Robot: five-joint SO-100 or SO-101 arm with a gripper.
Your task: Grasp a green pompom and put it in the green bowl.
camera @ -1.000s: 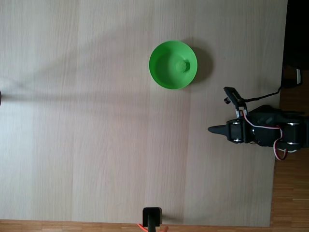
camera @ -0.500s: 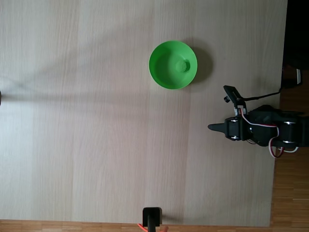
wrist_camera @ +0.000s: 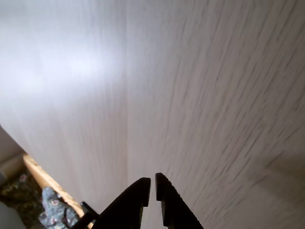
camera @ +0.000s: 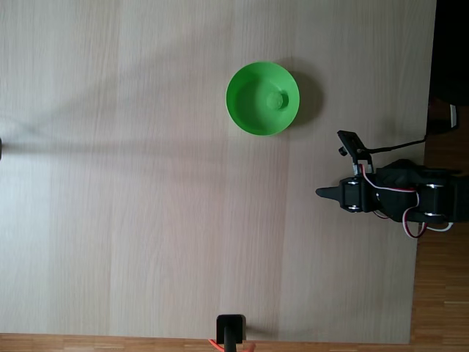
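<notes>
In the fixed view the black arm (camera: 399, 198) sits folded at the right edge of the surface (camera: 146, 183), with white and red wires looping over its joints. Its tool (camera: 322, 194) points left. In the wrist view the tool (wrist_camera: 152, 183) enters from the bottom edge, its two dark fingers (wrist_camera: 136, 200) nearly touching, with nothing between them.

Black arm (camera: 399, 198), red-white cables (camera: 418, 220)

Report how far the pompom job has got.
Done, by the look of it: the green pompom lies inside the green bowl in the fixed view. Nothing is in hand: in the wrist view the gripper is nearly closed and empty above bare table. Nothing appears left.
</notes>
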